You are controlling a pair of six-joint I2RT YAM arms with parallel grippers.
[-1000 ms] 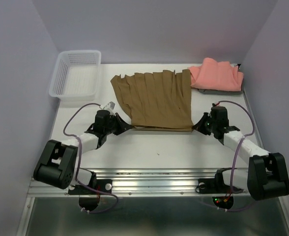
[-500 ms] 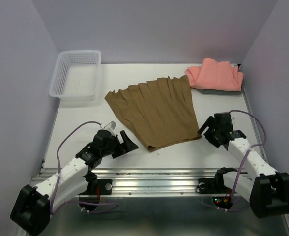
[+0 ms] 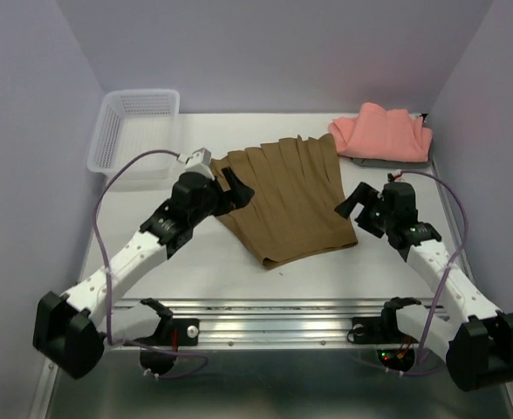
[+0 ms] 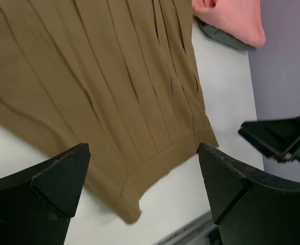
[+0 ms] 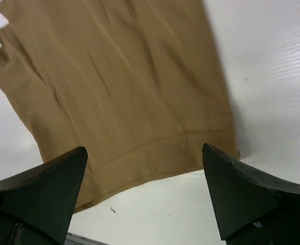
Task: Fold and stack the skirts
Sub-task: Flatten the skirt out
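The olive-brown pleated skirt (image 3: 291,196) lies spread flat in the middle of the table, with its waistband hem toward the near edge. A folded salmon-pink skirt (image 3: 383,133) rests on a grey skirt (image 3: 387,162) at the back right. My left gripper (image 3: 239,188) hovers open over the brown skirt's left edge and holds nothing. In the left wrist view the brown skirt (image 4: 104,87) fills the space between the wide-apart fingers of that gripper (image 4: 144,148). My right gripper (image 3: 359,212) stands open just off the skirt's right edge. The right wrist view shows the hem (image 5: 140,148) below this gripper (image 5: 145,148).
A white mesh basket (image 3: 134,131) stands at the back left. Lilac walls close in the table on the left, back and right. A metal rail (image 3: 274,314) runs along the near edge. The right arm's gripper (image 4: 282,138) shows at the right of the left wrist view.
Both grippers opened and let go of the brown skirt's near hem, which settled flat and slightly turned. The left arm swung back then up to the skirt's left edge; the right lifted clear.
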